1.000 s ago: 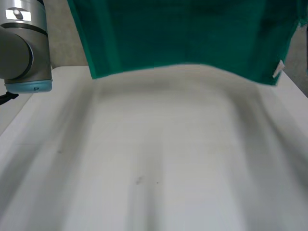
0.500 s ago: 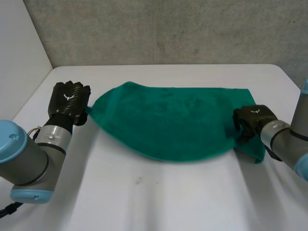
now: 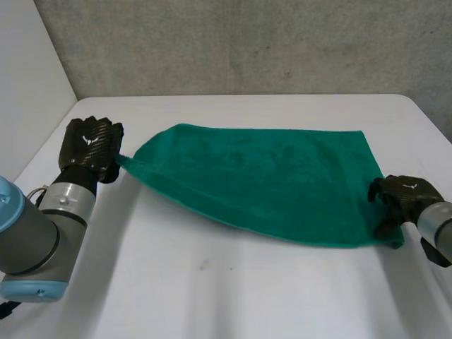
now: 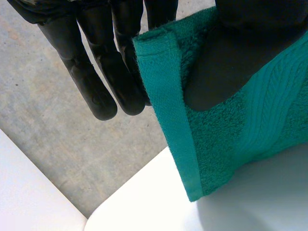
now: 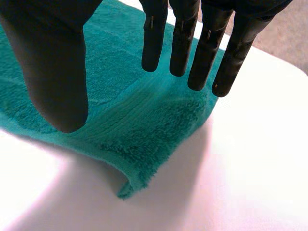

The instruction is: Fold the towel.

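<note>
Green terry towel (image 3: 268, 180) lies spread on the white tabletop (image 3: 233, 289), its long axis running from the black left hand (image 3: 88, 145) to the black right hand (image 3: 399, 198), one at each end. The left hand pinches an end corner between straight fingers (image 4: 96, 86) and thumb, the cloth stretching away from its palm toward the other arm, while the right hand hangs with fingers (image 5: 178, 43) and thumb apart just over the opposite end's near corner, gripping nothing. The fold likely turns on the right hand, the one without a hold, taking its near corner again so the towel is stretched between both hands.
</note>
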